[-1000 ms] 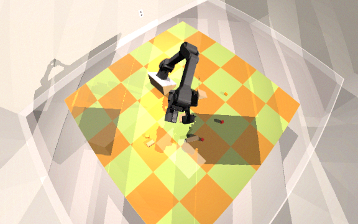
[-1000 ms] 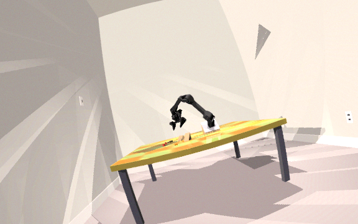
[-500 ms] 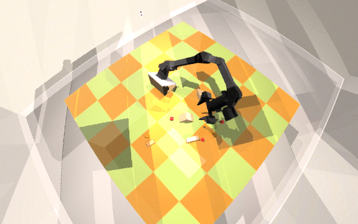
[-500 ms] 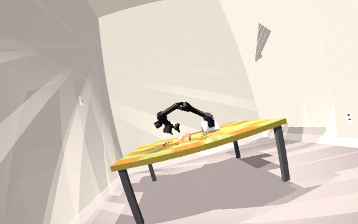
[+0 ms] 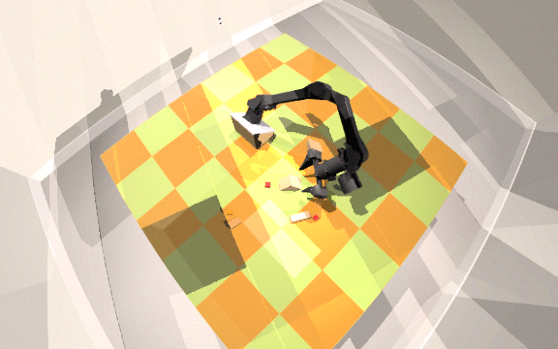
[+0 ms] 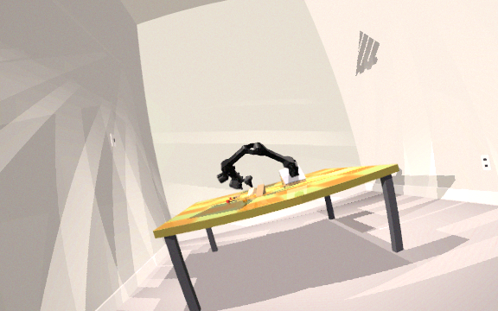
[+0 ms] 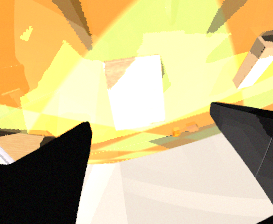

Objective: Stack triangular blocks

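One triangular wooden block (image 5: 289, 184) (image 7: 137, 102) rests on the table, its ridged top and pale end showing in the top view; light washes out much of it in the wrist view. The other triangular block (image 5: 314, 144) (image 7: 24, 146) rests apart from it, partly hidden behind a finger in the wrist view. My gripper (image 5: 302, 179) (image 7: 152, 117) is open and empty. It is tilted, with its fingertips beside and above the first block, one towards each side. In the exterior view, wooden blocks (image 6: 260, 189) show small below the gripper; which is which is unclear.
A white-topped plank (image 5: 300, 217) (image 7: 259, 60) lies beside a red cube (image 5: 316, 217). Another red cube (image 5: 267, 184) is left of the first block. Small orange pieces (image 5: 234, 223) (image 7: 192, 127) lie farther left. The arm's white base box (image 5: 255, 128) (image 6: 285, 176) stands behind.
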Available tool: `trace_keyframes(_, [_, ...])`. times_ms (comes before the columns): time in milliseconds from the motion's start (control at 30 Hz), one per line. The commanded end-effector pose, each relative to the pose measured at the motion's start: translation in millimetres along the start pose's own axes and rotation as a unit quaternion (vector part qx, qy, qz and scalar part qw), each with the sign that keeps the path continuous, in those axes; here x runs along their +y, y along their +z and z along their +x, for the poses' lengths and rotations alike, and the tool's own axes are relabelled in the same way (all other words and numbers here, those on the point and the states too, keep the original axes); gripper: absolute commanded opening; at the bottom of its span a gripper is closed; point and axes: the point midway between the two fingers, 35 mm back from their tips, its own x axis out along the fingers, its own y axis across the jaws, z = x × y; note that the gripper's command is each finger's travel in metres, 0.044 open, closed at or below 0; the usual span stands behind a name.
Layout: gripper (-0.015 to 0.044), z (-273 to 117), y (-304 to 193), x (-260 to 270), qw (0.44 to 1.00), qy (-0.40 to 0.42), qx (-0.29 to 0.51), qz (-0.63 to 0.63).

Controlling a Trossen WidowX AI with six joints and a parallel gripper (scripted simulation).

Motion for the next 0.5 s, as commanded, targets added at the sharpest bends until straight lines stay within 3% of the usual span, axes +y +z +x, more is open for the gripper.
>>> trace_keyframes(0, [0.0440,25,0,3,1.000,0.005,0.013,-0.001])
trace_keyframes(200, [0.0440,58,-3,7,1.000,0.006,0.025,0.000])
trace_keyframes(467, [0.0440,59,-2,8,1.000,0.006,0.025,0.000])
